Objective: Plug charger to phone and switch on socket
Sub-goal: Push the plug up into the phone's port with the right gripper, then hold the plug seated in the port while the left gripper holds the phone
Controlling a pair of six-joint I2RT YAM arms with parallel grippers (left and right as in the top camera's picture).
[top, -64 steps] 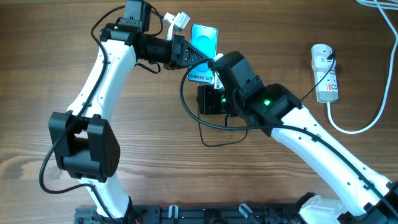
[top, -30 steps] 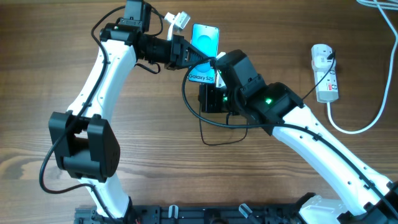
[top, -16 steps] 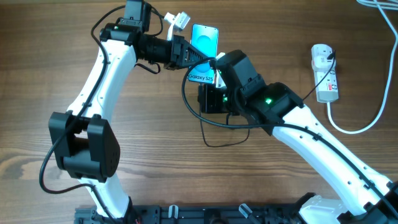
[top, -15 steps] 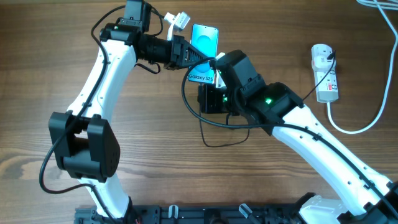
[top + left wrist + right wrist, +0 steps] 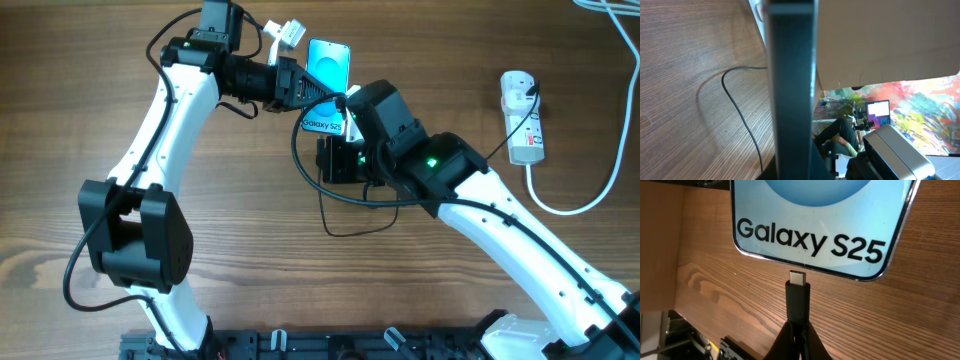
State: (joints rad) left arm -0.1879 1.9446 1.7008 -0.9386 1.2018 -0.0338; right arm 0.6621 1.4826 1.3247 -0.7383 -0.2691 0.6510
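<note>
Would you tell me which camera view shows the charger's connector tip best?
Right wrist: the connector tip stands sharp just below the phone. Overhead, it shows only small; left wrist shows only black cable.

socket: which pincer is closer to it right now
Right. The right pincer is at the text end of the phone, on the side facing the socket. The left pincer grips the phone's long left side, farther away.
</note>
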